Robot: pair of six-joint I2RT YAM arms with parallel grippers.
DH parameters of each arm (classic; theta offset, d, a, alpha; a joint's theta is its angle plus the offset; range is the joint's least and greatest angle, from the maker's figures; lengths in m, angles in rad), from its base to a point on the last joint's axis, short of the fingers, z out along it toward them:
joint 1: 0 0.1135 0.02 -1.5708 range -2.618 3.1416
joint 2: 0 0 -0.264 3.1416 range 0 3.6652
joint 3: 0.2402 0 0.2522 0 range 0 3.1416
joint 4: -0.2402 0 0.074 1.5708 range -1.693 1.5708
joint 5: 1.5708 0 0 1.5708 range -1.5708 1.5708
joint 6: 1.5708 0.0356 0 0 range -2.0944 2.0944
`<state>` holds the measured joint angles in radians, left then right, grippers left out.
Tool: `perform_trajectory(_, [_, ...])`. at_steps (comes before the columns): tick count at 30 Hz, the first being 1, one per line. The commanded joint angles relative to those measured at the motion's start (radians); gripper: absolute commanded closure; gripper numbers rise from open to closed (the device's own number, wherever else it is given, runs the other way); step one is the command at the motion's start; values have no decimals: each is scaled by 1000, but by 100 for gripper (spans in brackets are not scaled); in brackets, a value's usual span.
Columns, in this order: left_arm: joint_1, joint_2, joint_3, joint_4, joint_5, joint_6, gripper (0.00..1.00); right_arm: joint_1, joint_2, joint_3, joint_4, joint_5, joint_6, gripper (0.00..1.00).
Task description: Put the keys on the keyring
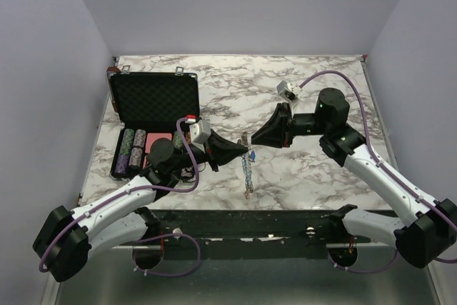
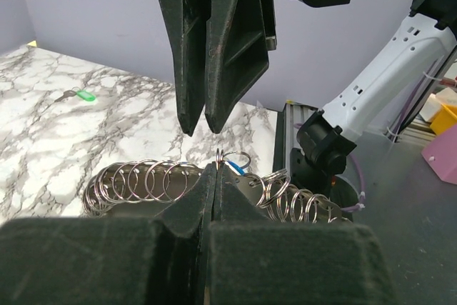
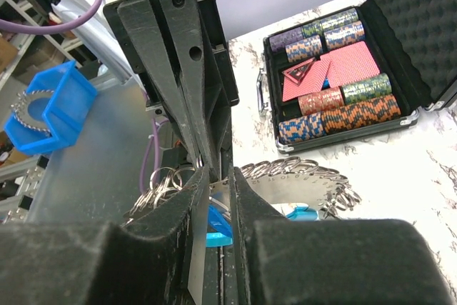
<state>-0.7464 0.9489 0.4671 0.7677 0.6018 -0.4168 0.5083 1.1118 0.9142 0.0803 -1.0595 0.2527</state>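
On the left, the black case (image 1: pixel 153 101) stands open with its chips, well apart from the work, and I leave it alone. My left gripper (image 1: pixel 243 152) reaches in from that side with its jaws pressed together on one loop of the keyring (image 1: pixel 248 169). In the left wrist view a thin edge of wire stands up just above the fingertips. A green key (image 2: pixel 84 95) lies on the marble, well away from the chain.

The keyring sits at the table's middle, between the two grippers. Its long axis runs far to near, and the free end points toward the near edge, at my arm bases. The pinched loop is partway along, with more loops on both sides of it, between the two sets of tips.

From the right, the right gripper (image 1: pixel 255 141) meets the left almost tip to tip. Its jaws are narrow, and the slim gap is empty; a blue key (image 3: pixel 214 235) hangs at the keyring, below the tips. The pads do not bite on it.

I judge this to be a handover step — right gripper brought empty to the held loop. The next move calls for the right gripper to close at the held loop, then the left gripper to open.
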Motion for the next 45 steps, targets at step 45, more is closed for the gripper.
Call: perform_trajectory(45, [2, -6, 27, 79, -85, -47, 100, 62, 25, -21, -8, -23, -59, 100])
